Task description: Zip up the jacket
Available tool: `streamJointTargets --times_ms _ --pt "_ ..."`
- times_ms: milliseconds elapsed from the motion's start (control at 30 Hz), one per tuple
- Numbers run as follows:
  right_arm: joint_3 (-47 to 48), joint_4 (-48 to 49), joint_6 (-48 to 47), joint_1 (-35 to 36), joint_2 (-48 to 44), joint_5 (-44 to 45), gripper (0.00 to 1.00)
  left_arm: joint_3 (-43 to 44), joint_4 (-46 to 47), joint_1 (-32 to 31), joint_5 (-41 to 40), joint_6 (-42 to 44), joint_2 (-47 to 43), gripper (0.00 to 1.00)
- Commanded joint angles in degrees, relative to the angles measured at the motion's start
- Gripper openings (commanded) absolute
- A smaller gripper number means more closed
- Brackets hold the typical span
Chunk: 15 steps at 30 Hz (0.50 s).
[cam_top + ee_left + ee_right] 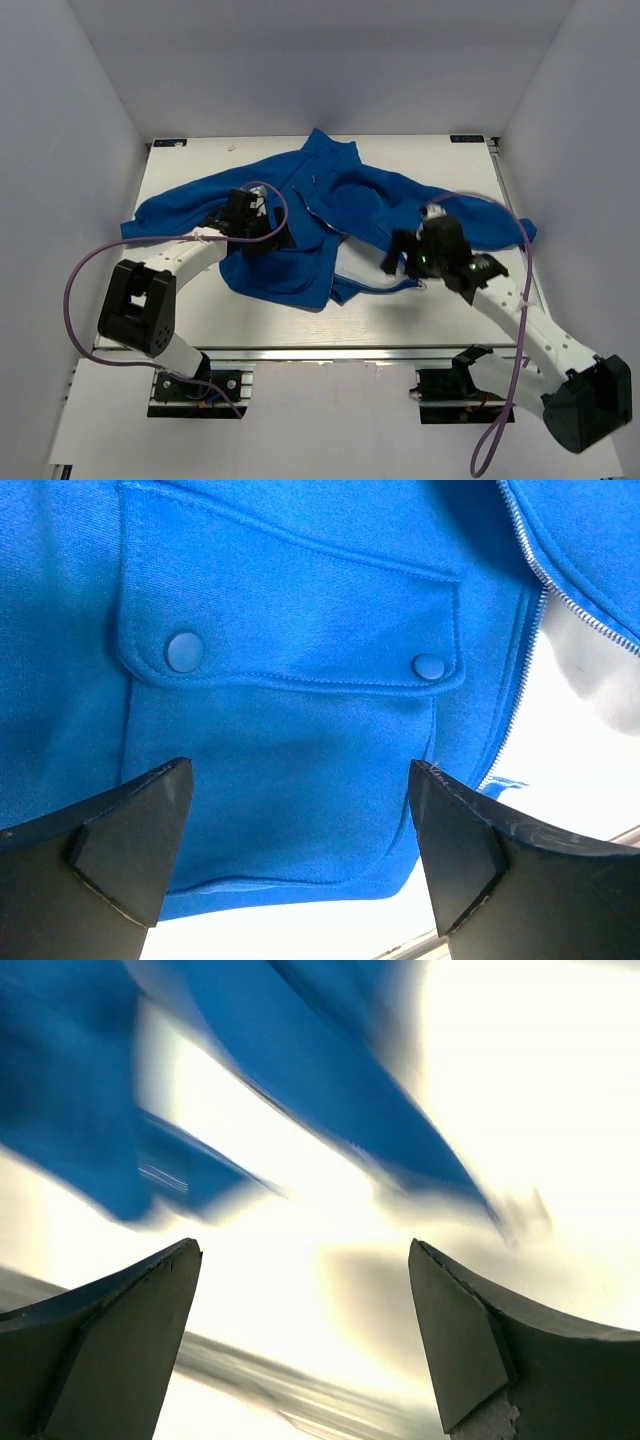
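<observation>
The royal-blue fleece jacket (pixel 310 215) lies spread on the white table, front open, pale lining and light zipper (pixel 345 262) showing near its hem. My left gripper (pixel 272 238) is open and empty above the jacket's left front panel. In the left wrist view its fingers straddle a flap pocket (pixel 290 630) with two snaps, and the zipper teeth (pixel 535 570) run at the upper right. My right gripper (pixel 398 258) is open and empty just right of the hem. The right wrist view is blurred, with blue cloth (pixel 300 1060) above bare table.
The white table (pixel 270 325) ends in a metal front rail close below the hem. Grey walls enclose the table at the sides and back. A purple cable (pixel 80 275) loops off the left arm, another (pixel 520 330) along the right arm.
</observation>
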Motion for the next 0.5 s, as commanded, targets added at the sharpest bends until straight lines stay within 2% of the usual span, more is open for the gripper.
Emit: streamJointTargets --times_ms 0,100,167,367,467 --pt "-9.1 -4.5 1.3 -1.1 -5.4 5.6 0.89 -0.8 0.1 0.3 -1.3 0.1 -1.2 0.98" --pt "-10.9 -5.7 -0.6 -1.2 -4.8 7.5 0.89 -1.2 0.8 0.3 -0.5 0.2 0.8 0.98" --pt "-10.0 -3.9 -2.1 -1.2 -0.9 9.9 0.9 -0.9 1.2 0.3 0.4 0.1 2.2 0.98" --pt "-0.4 -4.5 -9.0 -2.6 11.8 19.7 0.89 -0.4 1.6 0.3 -1.2 0.1 4.4 0.98" --pt "0.8 -1.0 -13.3 -5.9 16.1 15.6 0.89 0.8 1.0 0.6 -1.9 0.1 5.6 0.98"
